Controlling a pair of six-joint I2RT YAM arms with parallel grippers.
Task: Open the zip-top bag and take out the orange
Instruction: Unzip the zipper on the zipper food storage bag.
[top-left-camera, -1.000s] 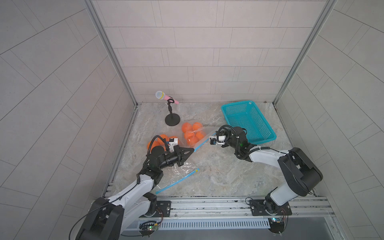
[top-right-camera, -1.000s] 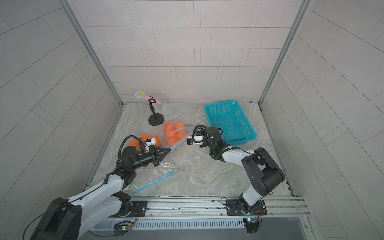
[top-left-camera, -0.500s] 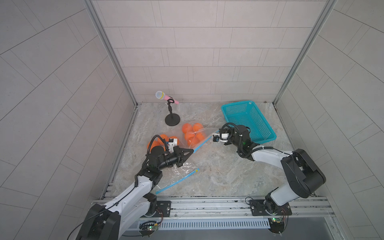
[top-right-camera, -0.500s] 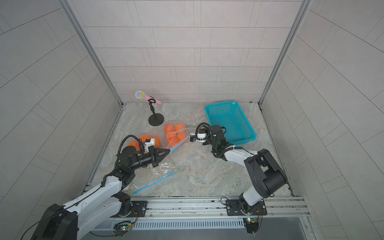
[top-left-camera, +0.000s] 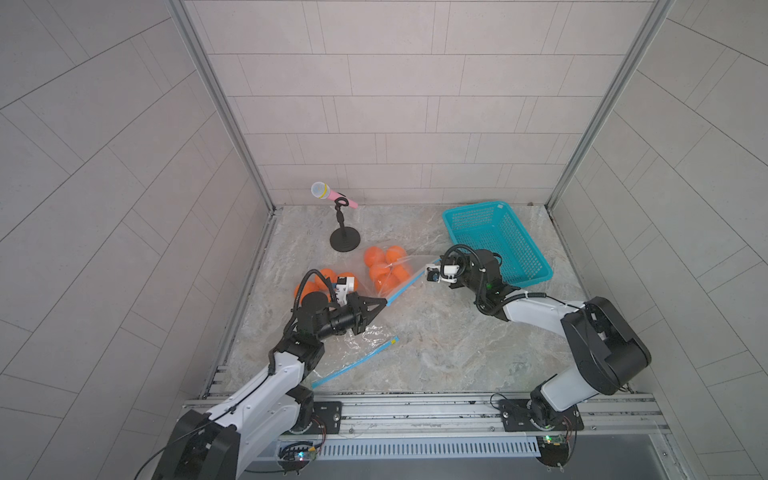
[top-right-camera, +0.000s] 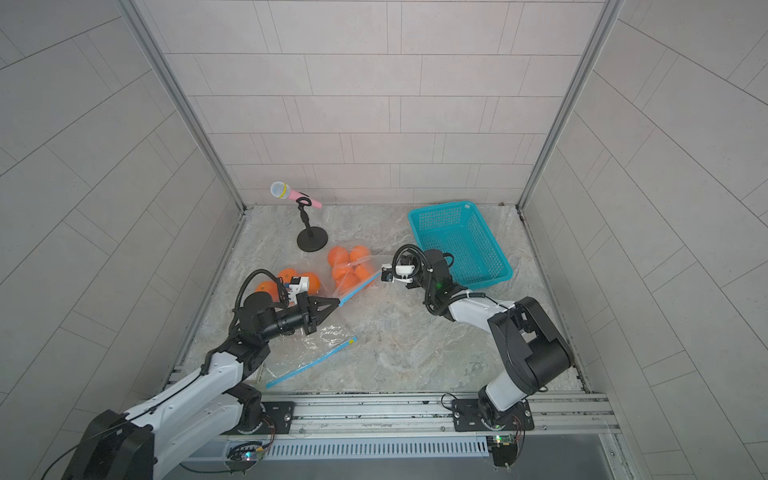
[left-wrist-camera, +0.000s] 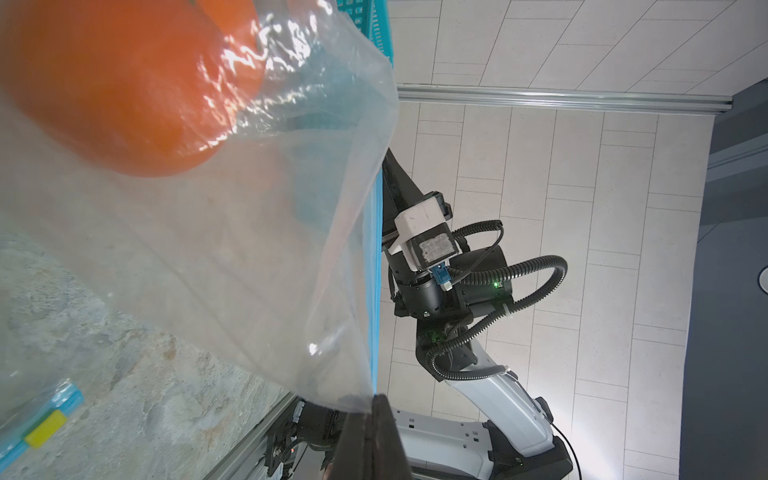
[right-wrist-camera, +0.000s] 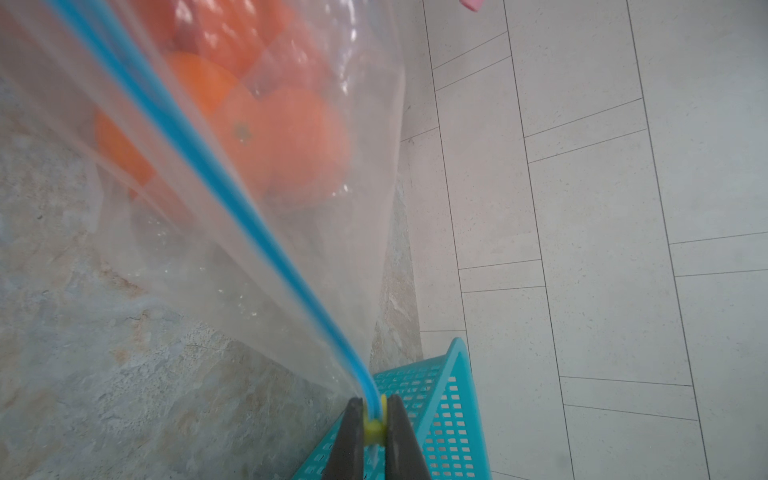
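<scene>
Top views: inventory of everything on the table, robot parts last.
zip-top bag: one, clear with blue zip, held up between both grippers
oranges: several, orange, inside that bag
more oranges: a few, orange, behind the left gripper
second bag: one, clear, blue zip, lying flat, front left
basket: one, teal, back right
microphone: one, pink, on a black stand, back left
left gripper: black, shut on the bag's corner
right gripper: black, shut on the yellow slider
</scene>
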